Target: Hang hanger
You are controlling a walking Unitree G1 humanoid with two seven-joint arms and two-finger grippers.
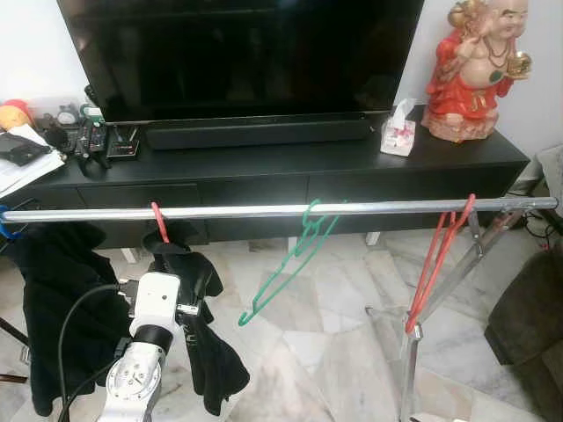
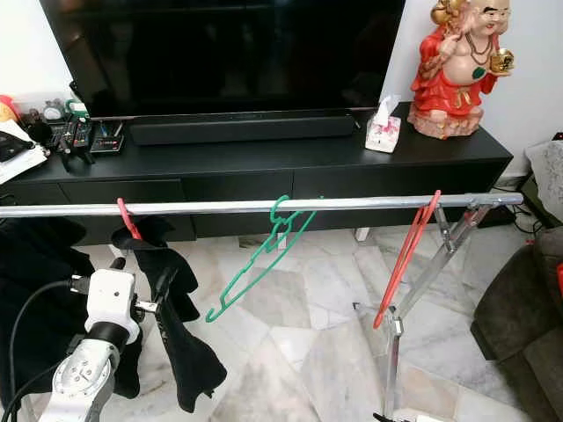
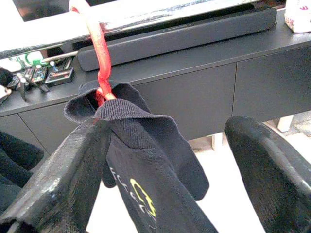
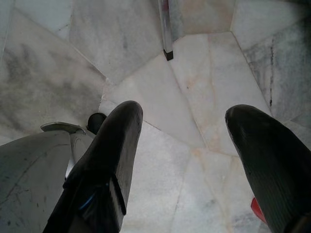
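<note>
Hanger (image 1: 159, 221), red and carrying a dark shirt (image 1: 204, 343), hooks over the silver rail (image 1: 264, 211) at left of centre. Left gripper (image 3: 160, 160), fingers spread wide, hovers at the shirt collar, clamping nothing. Right gripper (image 4: 182, 160) gapes empty above marble floor (image 4: 194, 73).

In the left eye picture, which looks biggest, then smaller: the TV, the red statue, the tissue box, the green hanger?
1. TV
2. Green hanger and red statue: look alike; the hanger is nearer, so unsure
3. Tissue box
</note>
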